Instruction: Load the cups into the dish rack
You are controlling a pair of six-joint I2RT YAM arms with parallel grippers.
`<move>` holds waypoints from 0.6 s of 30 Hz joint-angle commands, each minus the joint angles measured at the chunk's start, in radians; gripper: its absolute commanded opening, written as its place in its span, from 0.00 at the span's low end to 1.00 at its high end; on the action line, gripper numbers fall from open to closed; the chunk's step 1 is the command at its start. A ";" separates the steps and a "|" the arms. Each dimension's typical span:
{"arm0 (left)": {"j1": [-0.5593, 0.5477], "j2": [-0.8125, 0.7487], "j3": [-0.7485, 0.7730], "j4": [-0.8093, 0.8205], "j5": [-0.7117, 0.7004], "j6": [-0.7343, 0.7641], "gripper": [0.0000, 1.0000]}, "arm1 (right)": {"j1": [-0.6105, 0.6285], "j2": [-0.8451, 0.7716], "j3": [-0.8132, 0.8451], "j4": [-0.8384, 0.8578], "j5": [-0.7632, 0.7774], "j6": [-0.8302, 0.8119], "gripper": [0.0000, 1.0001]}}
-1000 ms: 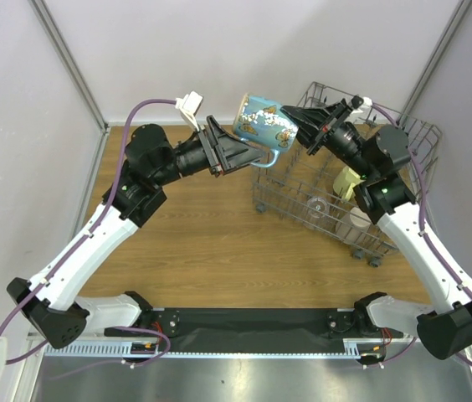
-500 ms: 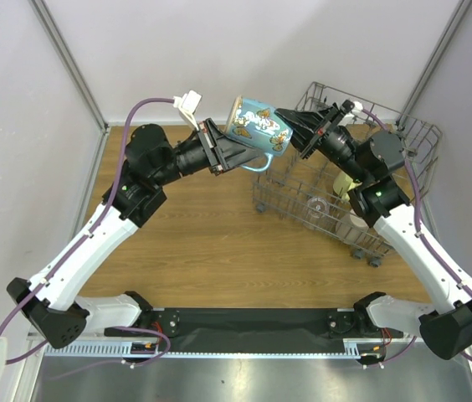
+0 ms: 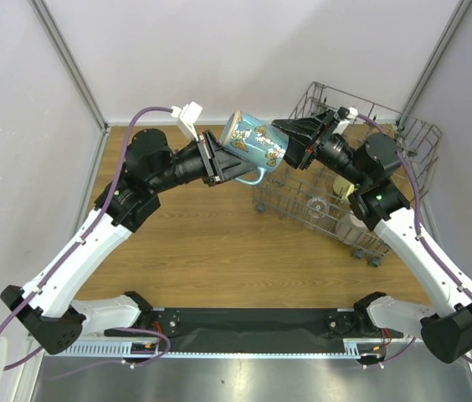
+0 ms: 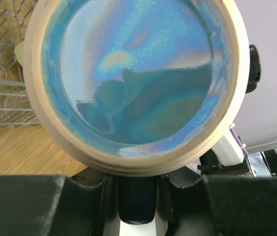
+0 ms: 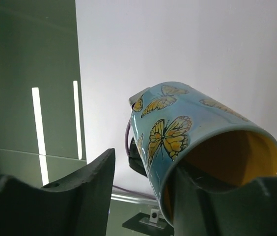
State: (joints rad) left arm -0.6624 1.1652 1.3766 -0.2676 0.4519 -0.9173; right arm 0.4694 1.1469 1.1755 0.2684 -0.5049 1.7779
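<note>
- Blue glazed ceramic butterfly mug (image 3: 255, 144): held in the air on its side near the far edge of the wooden bench (image 3: 194, 243), just left of the grey wire dish rack (image 3: 303, 213) at the far right corner.
- Left gripper (image 4: 136, 194): clamped on the handle.
- Right gripper (image 5: 143, 164): fingers spread, straddling the rim wall, one gap visible.
- Handling: rigid, slick glaze, probably breakable; pinch the rim wall squarely.
- Clearance: open air above the rack; mind its upright wires.

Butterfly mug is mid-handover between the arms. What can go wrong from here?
1. The left gripper holds the blue mug by its handle only, in mid-air. The right gripper straddles the rim with a gap showing, so an early release would likely drop it.
2. A rim pinch on a tilted mug may let it swing.
</note>
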 commanded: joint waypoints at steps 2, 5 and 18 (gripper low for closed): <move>0.006 -0.030 0.039 0.133 0.042 -0.034 0.00 | 0.000 -0.009 0.047 0.025 -0.081 -0.064 0.55; 0.020 -0.024 0.035 0.157 0.080 -0.078 0.00 | -0.003 -0.021 0.056 -0.049 -0.089 -0.129 0.52; 0.101 -0.113 -0.046 -0.164 0.096 0.095 0.81 | -0.020 0.048 0.235 -0.204 -0.076 -0.313 0.00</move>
State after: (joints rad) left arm -0.5999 1.1496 1.3384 -0.2924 0.5739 -0.9443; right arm 0.4664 1.1946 1.2778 0.1143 -0.5808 1.5780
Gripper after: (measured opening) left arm 0.769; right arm 0.135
